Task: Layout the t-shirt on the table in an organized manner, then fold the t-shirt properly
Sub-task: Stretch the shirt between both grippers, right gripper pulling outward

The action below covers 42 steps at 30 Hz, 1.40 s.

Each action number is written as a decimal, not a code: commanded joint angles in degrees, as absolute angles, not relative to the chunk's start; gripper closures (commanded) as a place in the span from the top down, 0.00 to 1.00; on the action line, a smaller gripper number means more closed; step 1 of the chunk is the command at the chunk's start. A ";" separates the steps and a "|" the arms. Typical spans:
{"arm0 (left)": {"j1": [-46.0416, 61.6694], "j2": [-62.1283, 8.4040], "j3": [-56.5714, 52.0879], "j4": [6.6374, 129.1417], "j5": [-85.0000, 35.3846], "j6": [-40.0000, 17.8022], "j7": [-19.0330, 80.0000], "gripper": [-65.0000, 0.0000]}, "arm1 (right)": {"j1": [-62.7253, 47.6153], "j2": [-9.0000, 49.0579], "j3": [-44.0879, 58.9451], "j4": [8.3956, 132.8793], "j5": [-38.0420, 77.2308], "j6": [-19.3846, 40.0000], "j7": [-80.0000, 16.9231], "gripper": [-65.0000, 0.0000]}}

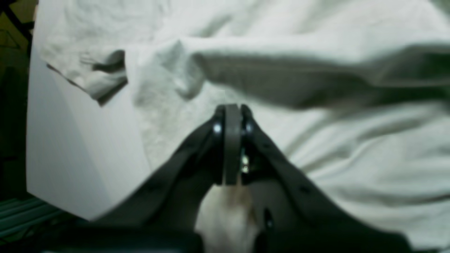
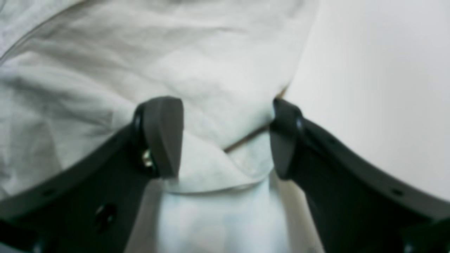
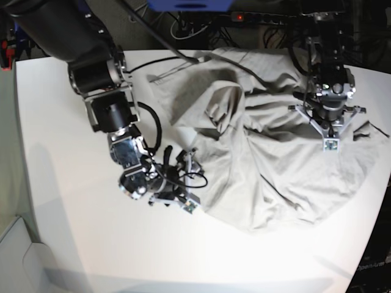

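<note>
**Shirt still bunched, one arm poised at its edge**

White and glare-prone, the table (image 3: 67, 244) fills nearly the whole base view, with cables and dark equipment along its far side. At the right gripper (image 2: 225, 140) the jaws stand spread wide, straddling a folded corner of the t-shirt (image 3: 275, 165) right at the cloth's edge, nothing yet pinched. The left gripper (image 1: 232, 116) has its jaws pressed together; no cloth shows between the tips, and it hangs over the rumpled fabric.

Outward from there, the shirt lies crumpled across the far right part of the table, ridged and partly doubled over. It looks light, soft and limp, likely to sag and drag rather than hold shape, so hems, shoulder seams or the corner between the right jaws seem the surest holds. Bare table lies open near and to the right arm's side; the shirt's other edge sits close to the table's rim.
</note>
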<state>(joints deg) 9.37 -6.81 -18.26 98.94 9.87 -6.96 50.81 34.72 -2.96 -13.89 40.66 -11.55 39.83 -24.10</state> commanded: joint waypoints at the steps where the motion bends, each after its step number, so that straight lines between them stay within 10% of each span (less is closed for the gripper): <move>1: 8.75 -7.25 -18.33 100.44 10.15 -6.55 49.89 0.00 | 36.70 -3.21 -13.76 41.63 -10.77 40.00 -22.73 0.54; 7: 9.89 -6.37 -18.33 101.23 10.15 -6.55 49.89 0.00 | 36.79 -3.21 -13.85 40.22 -10.86 40.00 -22.37 0.00; 29: 10.59 -3.30 -17.80 94.81 10.15 -6.55 49.27 0.00 | 38.90 10.33 4.09 38.99 -10.77 40.00 -22.81 0.00; 42: -7.69 -5.85 -17.80 79.08 10.77 -6.55 43.74 0.00 | 35.91 19.82 11.74 38.90 -10.86 40.00 -22.90 0.00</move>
<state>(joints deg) -6.48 -4.86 -17.58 77.78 10.11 -7.07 45.10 34.54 18.65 11.44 38.00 -10.85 39.83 -23.38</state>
